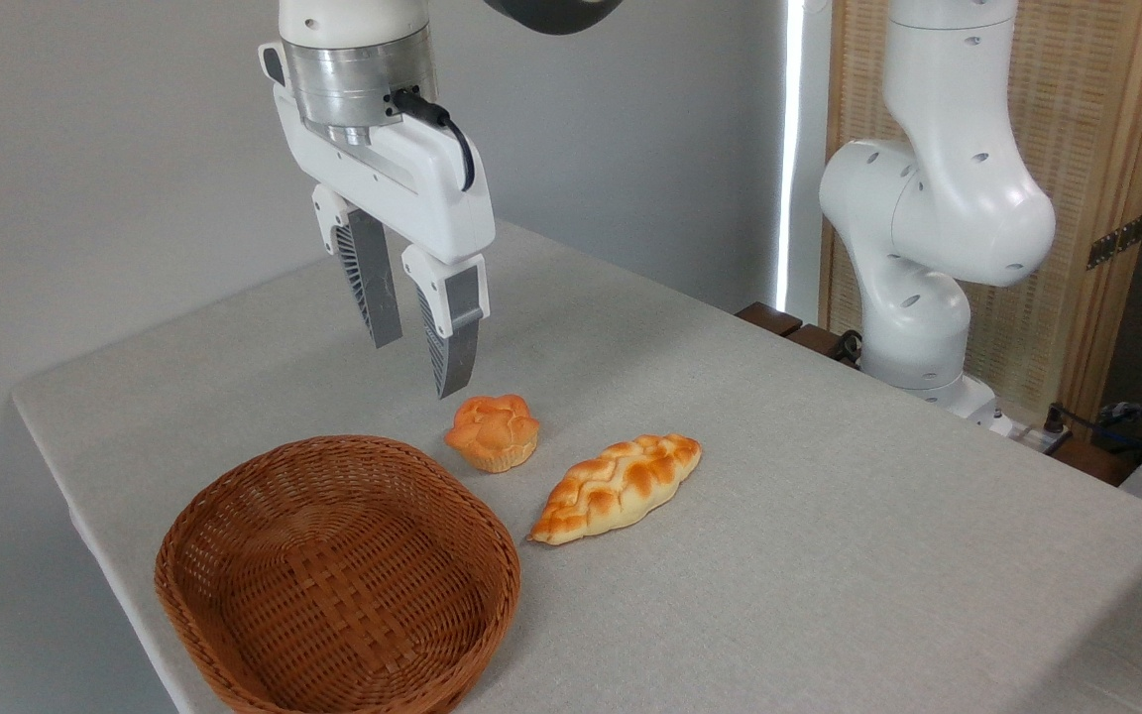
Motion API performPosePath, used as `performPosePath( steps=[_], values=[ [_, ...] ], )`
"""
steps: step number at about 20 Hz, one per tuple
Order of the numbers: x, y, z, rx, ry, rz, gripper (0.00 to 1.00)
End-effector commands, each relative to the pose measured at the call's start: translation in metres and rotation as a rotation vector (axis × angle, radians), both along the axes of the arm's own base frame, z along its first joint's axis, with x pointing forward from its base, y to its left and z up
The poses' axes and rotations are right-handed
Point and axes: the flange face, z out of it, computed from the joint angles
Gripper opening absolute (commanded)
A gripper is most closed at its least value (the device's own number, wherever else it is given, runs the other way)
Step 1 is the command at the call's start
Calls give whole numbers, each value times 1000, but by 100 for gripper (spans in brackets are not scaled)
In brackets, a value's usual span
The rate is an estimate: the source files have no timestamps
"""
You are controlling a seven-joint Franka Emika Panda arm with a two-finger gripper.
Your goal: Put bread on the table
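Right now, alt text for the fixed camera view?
A braided bread loaf lies on the grey table, right of an empty wicker basket. A small muffin-shaped bun sits behind, and the robot's open hand hangs above.

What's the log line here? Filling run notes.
gripper: open, raised, empty | bread: on table | basket: empty

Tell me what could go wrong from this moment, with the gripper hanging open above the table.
1. The open two-finger gripper hangs nearly over the small round orange bun; lowered straight down, it may hit or take that one instead of the long braided golden loaf.
2. The loaf's end lies close to the brown woven wicker basket; a push might slide it against the rim on the light grey table.
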Motion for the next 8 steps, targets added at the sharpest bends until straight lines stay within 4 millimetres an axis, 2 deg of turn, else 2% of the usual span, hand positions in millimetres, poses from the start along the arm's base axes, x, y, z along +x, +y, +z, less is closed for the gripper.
performPosePath(
  steps=[1,8],
  values=[
    [-6,5,2,14,3,-6,100],
    [-8,8,7,13,-4,0,100]
  ],
)
